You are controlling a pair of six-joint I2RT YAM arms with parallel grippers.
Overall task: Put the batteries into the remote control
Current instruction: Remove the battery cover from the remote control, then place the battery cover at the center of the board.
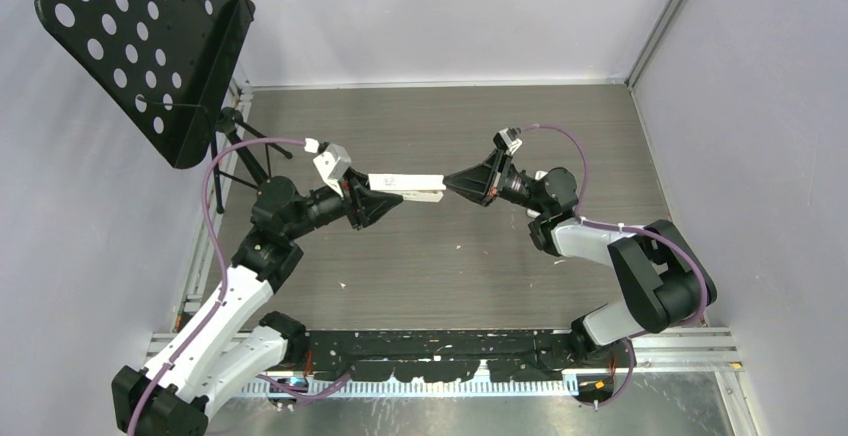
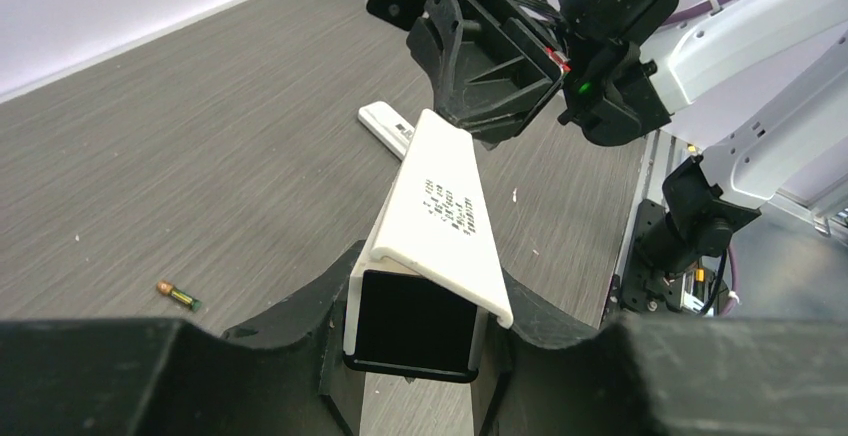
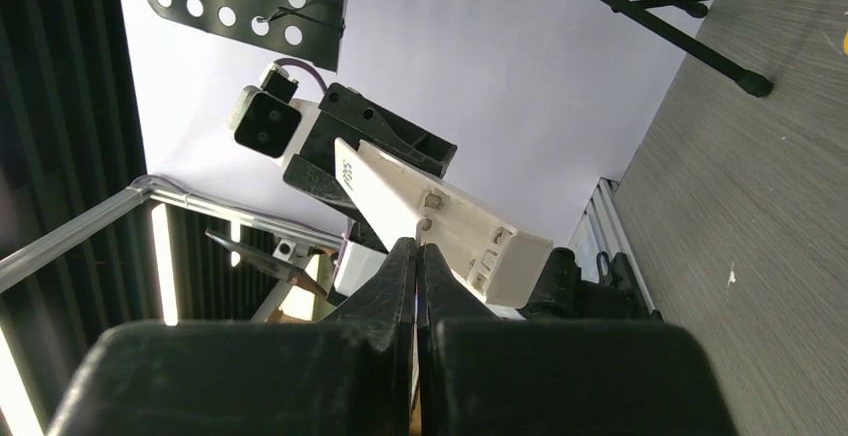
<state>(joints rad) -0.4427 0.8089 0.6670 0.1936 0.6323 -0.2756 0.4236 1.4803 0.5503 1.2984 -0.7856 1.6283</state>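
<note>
Showing a grey wood-grain table (image 1: 430, 266) with a black perforated music stand (image 1: 150, 46) over its far left corner, and two arms reaching toward each other above the middle. The left gripper (image 1: 380, 197) is part-closed around one end of the white remote control (image 1: 420, 196) and holds it clear of the table. The remote's long axis runs straight across from the left claw to the right one. The right gripper (image 1: 452, 183) has its fingers pressed fully together, their tip touching the remote's far end. That is where a thin white cover (image 2: 440, 206) tilts up off the body like a wedge. Whether its edge is pinched between the fingers cannot be told.

A second white piece (image 2: 383, 124) lies flat on the table under the right claw. Only one battery (image 2: 177, 294) is visible, a tiny dark cylinder with a brownish end. It lies on the table below the left gripper's side, well apart from both claws. Judging from this, no battery is loaded yet, and the left arm is the nearer one but busy holding, so the shut right claw would have to open and travel across to fetch it
</note>
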